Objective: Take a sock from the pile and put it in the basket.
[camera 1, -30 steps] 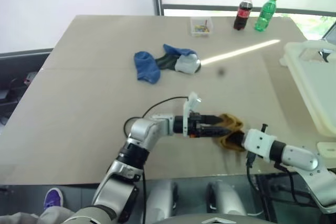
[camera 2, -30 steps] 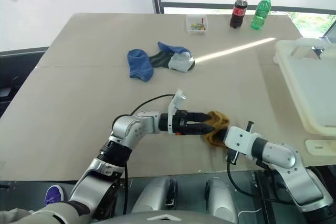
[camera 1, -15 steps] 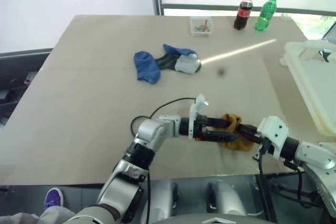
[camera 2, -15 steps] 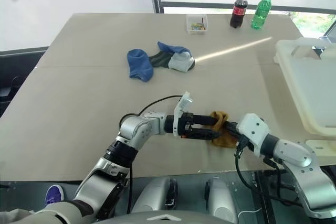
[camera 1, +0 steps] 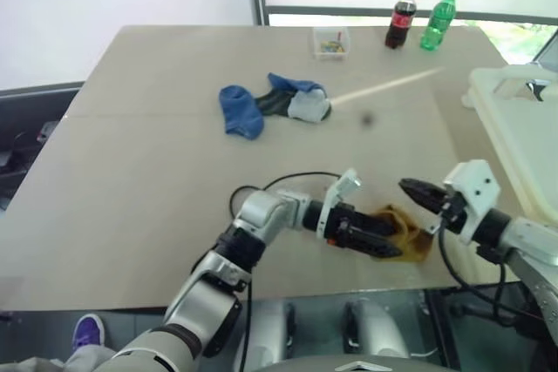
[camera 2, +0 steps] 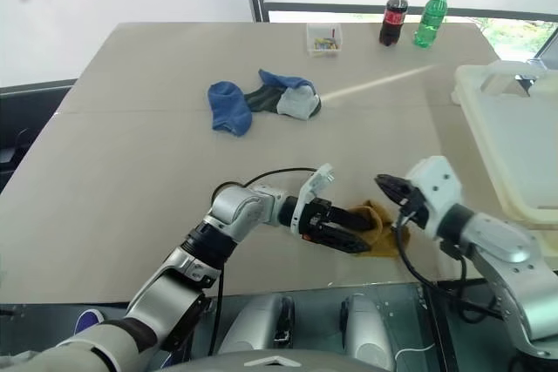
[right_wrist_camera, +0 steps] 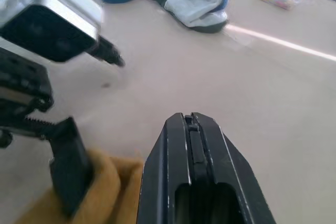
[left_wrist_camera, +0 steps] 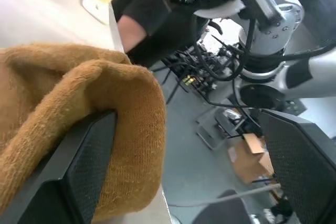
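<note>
Head view: mustard sock (camera 1: 403, 234) near table edge (camera 1: 261, 289)

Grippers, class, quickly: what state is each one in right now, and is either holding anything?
Left gripper: open, its fingers either side of the mustard sock, not clamped.
Right gripper: shut, holding nothing, raised above the sock.

head eyes look down over the table (camera 1: 131, 172); both wrist cameras sit close, sharing the mustard sock (left_wrist_camera: 79, 108).
</note>
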You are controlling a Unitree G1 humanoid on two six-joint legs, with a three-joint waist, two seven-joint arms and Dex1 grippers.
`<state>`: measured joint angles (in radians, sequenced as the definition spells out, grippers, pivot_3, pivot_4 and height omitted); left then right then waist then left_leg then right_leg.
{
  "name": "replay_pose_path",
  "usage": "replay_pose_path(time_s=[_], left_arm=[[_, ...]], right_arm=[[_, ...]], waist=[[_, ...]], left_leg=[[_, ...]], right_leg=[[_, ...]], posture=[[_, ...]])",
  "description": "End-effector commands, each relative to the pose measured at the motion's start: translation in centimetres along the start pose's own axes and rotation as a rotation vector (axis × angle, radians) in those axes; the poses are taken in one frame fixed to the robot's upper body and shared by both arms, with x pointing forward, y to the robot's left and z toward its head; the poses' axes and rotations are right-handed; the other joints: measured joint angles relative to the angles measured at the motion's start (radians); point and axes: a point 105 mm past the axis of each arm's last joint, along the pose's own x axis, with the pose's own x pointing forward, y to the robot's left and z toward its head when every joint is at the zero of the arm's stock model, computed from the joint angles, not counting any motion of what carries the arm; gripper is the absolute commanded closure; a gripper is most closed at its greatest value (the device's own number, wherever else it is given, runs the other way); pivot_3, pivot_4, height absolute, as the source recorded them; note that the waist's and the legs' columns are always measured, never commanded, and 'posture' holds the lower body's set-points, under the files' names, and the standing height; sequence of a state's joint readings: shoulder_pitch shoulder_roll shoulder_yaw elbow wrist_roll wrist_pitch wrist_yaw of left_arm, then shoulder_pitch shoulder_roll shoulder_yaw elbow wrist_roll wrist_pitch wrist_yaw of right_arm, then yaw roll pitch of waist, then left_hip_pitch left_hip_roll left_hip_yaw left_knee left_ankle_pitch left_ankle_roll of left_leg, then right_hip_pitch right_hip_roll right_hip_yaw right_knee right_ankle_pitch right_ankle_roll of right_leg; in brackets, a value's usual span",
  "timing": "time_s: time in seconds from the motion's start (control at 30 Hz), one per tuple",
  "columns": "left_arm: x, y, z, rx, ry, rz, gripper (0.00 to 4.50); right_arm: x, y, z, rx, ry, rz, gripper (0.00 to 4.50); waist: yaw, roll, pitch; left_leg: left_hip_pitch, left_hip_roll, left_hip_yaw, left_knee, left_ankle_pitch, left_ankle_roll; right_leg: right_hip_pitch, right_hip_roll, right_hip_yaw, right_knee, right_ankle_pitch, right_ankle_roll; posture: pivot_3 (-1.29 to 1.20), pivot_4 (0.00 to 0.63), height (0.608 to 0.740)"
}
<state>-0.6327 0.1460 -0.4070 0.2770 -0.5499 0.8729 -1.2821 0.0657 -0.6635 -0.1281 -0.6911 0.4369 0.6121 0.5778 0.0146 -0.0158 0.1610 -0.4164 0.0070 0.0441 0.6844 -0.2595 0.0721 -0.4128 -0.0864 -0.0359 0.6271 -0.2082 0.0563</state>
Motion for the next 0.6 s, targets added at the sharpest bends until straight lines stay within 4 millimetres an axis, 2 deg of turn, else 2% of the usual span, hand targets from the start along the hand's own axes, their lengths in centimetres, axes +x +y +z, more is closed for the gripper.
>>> replay_pose_path(time_s=[0.03, 0.2, 0.33, 0.47, 0.6], left_arm=[[0.5, -0.1, 0.3, -0.028, 0.012, -0.006, 0.00], [-0.2, -0.1, 0.9, 0.012, -0.019, 0.040, 0.00], [-1.2, -0.2, 1.3, 0.060, -0.057, 0.116, 0.00], [-3.5, -1.7, 2.0, 0.115, -0.100, 0.181, 0.00], [-6.5, -3.1, 0.7, 0.190, -0.045, 0.273, 0.00]], right_arm=[[0.6, 1.0, -0.1, -0.016, 0.027, 0.043, 3.45], [0.6, 1.1, -2.5, -0.026, 0.133, 0.041, 1.14], [0.1, 0.8, -4.8, -0.054, 0.206, 0.026, 1.14], [-0.5, 1.0, -6.2, -0.002, 0.234, 0.009, 1.14], [-0.8, 1.7, -7.4, 0.033, 0.274, 0.045, 1.14]], waist=[[0.007, 0.000, 0.000], [0.004, 0.000, 0.000], [0.001, 0.000, 0.000], [-0.001, 0.000, 0.000], [-0.002, 0.001, -0.001]], left_leg=[[-0.001, 0.000, -0.001, 0.000, 0.000, 0.000], [-0.001, -0.001, 0.000, 0.000, -0.001, 0.002], [-0.001, 0.000, 0.000, 0.000, -0.001, 0.002], [0.000, 0.000, 0.001, 0.000, -0.001, 0.002], [0.001, 0.001, 0.001, 0.000, -0.001, 0.001]], right_leg=[[0.000, 0.000, -0.001, 0.000, 0.000, 0.000], [0.000, -0.001, 0.000, -0.001, 0.000, 0.000], [0.000, 0.000, 0.000, -0.001, 0.000, 0.000], [0.000, 0.000, 0.001, -0.001, 0.000, 0.000], [0.000, 0.000, 0.001, 0.000, 0.000, 0.000]], posture=[[0.00, 0.150, 0.732], [0.00, 0.150, 0.732], [0.00, 0.150, 0.732], [0.00, 0.150, 0.732], [0.00, 0.150, 0.732]])
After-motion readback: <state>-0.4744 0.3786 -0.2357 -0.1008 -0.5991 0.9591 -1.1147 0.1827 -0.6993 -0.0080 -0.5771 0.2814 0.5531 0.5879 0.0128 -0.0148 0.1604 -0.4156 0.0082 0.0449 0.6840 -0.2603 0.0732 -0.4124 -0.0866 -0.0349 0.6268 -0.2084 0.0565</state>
